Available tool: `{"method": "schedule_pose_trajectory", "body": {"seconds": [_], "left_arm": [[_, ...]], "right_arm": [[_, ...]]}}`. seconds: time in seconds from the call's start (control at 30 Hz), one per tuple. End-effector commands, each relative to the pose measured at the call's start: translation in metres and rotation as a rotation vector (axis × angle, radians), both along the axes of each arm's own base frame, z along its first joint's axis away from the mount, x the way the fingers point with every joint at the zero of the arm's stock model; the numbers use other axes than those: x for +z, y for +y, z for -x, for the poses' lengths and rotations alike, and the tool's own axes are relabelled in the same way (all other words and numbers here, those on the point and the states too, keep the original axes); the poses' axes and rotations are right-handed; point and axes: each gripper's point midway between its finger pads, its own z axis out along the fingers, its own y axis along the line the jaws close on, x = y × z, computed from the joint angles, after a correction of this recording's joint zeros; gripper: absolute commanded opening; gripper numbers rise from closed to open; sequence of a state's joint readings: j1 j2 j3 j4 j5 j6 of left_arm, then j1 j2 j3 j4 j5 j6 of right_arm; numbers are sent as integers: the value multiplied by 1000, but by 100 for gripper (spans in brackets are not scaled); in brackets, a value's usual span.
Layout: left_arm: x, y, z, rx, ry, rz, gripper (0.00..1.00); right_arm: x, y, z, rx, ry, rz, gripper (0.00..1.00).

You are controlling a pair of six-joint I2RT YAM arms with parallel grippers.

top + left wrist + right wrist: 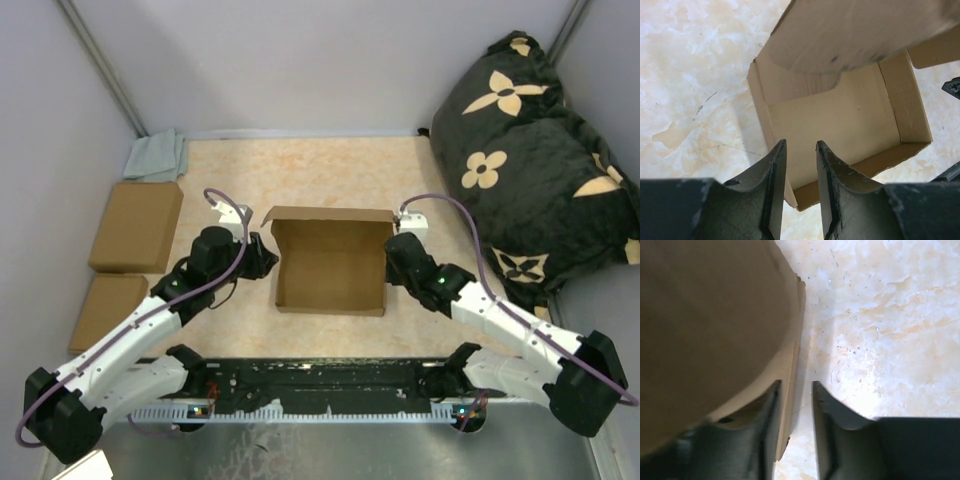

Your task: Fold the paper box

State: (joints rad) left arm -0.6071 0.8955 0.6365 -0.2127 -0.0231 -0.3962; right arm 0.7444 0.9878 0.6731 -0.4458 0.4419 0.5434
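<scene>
The paper box stands mid-table as an open brown tray with raised walls and a flap at its far side. My left gripper is at its left wall. In the left wrist view the gripper is open, its fingers over the near left corner of the box, with a flap hanging above. My right gripper is at the right wall. In the right wrist view it is open and straddles the wall, which rests against the left finger. A blurred flap fills the upper left.
Two ready-made brown boxes lie at the left side. A grey cloth lies in the far left corner. A black flowered pillow fills the far right. Walls close in on three sides.
</scene>
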Motion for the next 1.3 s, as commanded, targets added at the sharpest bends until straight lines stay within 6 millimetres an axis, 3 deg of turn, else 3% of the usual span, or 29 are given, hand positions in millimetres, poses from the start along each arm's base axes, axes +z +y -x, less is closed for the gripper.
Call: {"method": "schedule_pose_trajectory", "body": {"seconds": [0.0, 0.07, 0.23, 0.43, 0.8, 1.17, 1.27], "left_arm": [[4, 4, 3, 8, -17, -6, 38], [4, 7, 4, 18, -22, -7, 39], [7, 7, 4, 21, -34, 2, 41], [8, 12, 4, 38, -37, -3, 42], [24, 9, -13, 92, -115, 53, 52], [36, 6, -39, 143, -206, 57, 52], [39, 3, -43, 139, -217, 61, 46]], "right_arm": [[24, 13, -17, -9, -53, -23, 39], [25, 11, -20, -15, -70, -14, 45], [33, 14, -27, -9, -127, -28, 44], [38, 19, -17, 42, -120, -73, 44], [64, 18, -22, 57, -348, -205, 44], [51, 25, -41, 57, -378, -135, 44], [48, 26, -46, 46, -376, -124, 36]]}}
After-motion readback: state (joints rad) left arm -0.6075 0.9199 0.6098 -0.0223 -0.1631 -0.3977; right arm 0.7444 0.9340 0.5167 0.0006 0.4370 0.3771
